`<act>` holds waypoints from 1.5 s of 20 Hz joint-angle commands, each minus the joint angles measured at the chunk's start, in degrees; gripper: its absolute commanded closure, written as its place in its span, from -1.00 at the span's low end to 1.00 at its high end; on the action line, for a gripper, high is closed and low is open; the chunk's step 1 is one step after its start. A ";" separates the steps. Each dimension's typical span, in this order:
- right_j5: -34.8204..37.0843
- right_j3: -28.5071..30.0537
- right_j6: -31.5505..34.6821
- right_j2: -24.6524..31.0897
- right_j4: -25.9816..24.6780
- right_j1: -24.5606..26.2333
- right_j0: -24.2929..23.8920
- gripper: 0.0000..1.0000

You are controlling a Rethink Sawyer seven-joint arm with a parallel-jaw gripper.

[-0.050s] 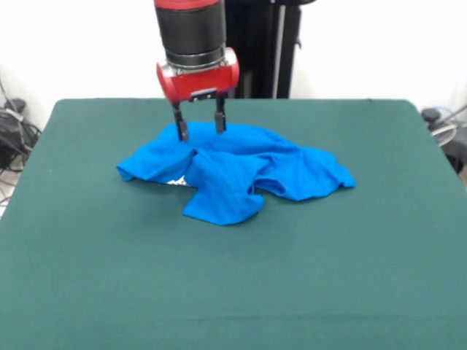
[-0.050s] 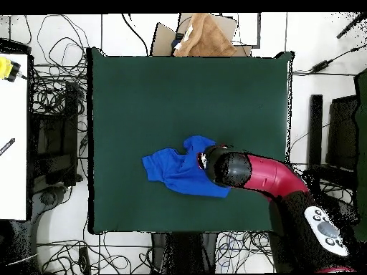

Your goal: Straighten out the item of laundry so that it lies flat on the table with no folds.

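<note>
My gripper [image 1: 199, 125] hangs with fingers spread wide, empty, tips at the shirt [image 1: 233, 172] directly beneath. It's light, limp cloth, so I'd pinch the bunched edge below and drag it outward.

Tangled black cables [image 2: 54, 79] seen on the floor around the table edges. Brown cardboard box with tan cloth [image 2: 203, 37] sits at one side. White bench [image 2: 13, 143] carries a yellow tool [image 2: 7, 68].

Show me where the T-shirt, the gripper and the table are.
T-shirt [image 1: 241, 171], front view: crumpled blue middle.
Gripper [image 1: 200, 130], front view: between its two open fingertips.
Table [image 1: 306, 277], front view: bare green cloth.
</note>
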 commanded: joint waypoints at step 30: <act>-18.35 2.79 8.19 2.38 -4.53 17.35 -3.61 -1.00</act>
